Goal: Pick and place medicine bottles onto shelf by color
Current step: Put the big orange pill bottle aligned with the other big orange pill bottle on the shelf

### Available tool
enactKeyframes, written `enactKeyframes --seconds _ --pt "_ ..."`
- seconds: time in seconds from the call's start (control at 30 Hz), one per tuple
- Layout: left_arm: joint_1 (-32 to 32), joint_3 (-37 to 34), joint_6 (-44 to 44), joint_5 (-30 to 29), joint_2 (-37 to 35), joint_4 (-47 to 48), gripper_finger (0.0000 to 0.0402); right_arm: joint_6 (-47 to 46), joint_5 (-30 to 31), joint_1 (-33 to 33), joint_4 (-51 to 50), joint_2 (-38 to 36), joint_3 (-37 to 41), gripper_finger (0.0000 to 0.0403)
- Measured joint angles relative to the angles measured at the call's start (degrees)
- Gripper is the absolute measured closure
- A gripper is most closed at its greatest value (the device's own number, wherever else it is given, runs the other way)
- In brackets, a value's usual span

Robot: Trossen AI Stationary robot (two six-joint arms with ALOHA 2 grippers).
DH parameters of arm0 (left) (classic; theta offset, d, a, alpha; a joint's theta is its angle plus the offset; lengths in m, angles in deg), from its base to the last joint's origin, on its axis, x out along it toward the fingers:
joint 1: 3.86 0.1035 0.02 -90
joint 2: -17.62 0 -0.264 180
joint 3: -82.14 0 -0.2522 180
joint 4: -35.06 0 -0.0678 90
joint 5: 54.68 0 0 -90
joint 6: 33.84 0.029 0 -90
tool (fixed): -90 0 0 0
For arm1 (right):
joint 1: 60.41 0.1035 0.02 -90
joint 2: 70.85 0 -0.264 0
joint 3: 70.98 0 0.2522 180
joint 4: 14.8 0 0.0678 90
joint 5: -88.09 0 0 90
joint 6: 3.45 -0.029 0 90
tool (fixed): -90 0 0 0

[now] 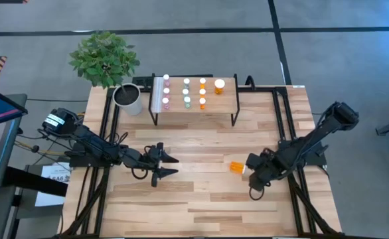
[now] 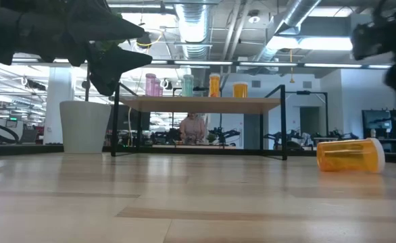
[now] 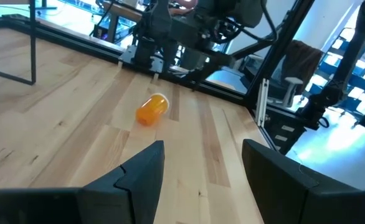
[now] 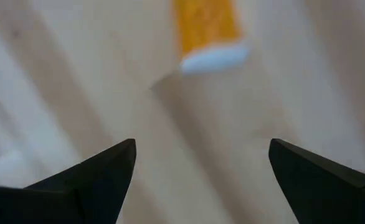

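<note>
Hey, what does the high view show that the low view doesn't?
Only the high view shows the plant's leaves, the bottles' white caps in rows on the shelf, and both grippers with open jaws: left gripper, right gripper beside the fallen bottle. Only the low view shows the room behind and a person under the shelf. Both show the orange bottle lying on its side and the white pot.

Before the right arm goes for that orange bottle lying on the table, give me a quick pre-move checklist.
1. Right gripper open: ok.
2. Orange bottle lying on its side beside the gripper, not gripped: ok.
3. Cap end faces the right gripper: ok.
4. Left gripper open, empty, apart from the bottle: ok.
5. Free spot on the shelf near the orange bottles: ok.
6. Whether the fingers are at the bottle's height: not yet, they are higher.
</note>
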Motion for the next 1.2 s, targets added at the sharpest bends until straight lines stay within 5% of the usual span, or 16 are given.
enactKeyframes --seconds 0.27,0.5,0.73,1.2 --pt "-0.02 0.00 -0.03 0.03 0.00 0.21 0.0198 8.21 17.62 0.45 0.82 2.59 1.70 0.0014" --pt "-0.02 0.00 -0.28 0.04 0.00 0.55 0.0198 -2.56 24.23 6.81 5.28 -1.08 11.68 0.0022" --pt "-0.02 0.00 -0.26 -0.18 0.00 0.57 0.0198 -7.17 38.84 17.02 21.84 -5.65 20.00 0.0047" --pt "-0.02 0.00 -0.04 -0.50 0.00 1.35 0.0198 -3.72 40.41 14.19 35.21 5.47 22.53 0.0073"
